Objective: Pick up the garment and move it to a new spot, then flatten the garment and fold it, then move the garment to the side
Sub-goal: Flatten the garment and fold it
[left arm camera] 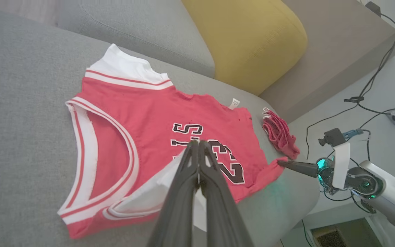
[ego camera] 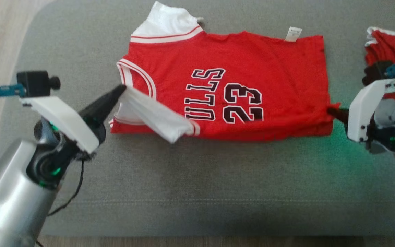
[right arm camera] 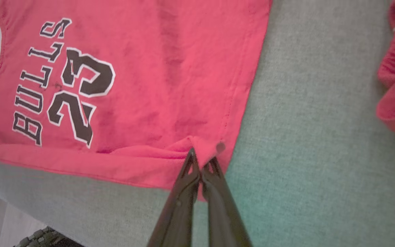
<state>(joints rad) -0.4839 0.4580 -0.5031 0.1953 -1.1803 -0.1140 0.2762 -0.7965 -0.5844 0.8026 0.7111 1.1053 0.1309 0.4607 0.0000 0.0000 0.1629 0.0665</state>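
Where the two arms come in over the near part of the grey couch seat (ego camera: 197, 178), each pincer has a bit of cloth in it. On the left side, the left gripper (ego camera: 123, 88) has its two dark fingers pressed tight together on a white strap (ego camera: 156, 115) of the garment (ego camera: 279, 82), and the strap is lifted up off the red part. On the right side, the right gripper (ego camera: 331, 111) is pinched closed on the bottom corner of the same garment, and that corner is pulled into a little point. The garment is a red shirt with the number 23 in black and white. It lies mostly flat in the middle of the seat, neck end to the left and bottom edge to the right. A small white tag (ego camera: 292, 33) sticks out at its far edge. Farther right, a bunch of red cloth (ego camera: 389, 44) sits apart from the shirt. Behind the seat is a yellow cushion (left arm camera: 252, 37).
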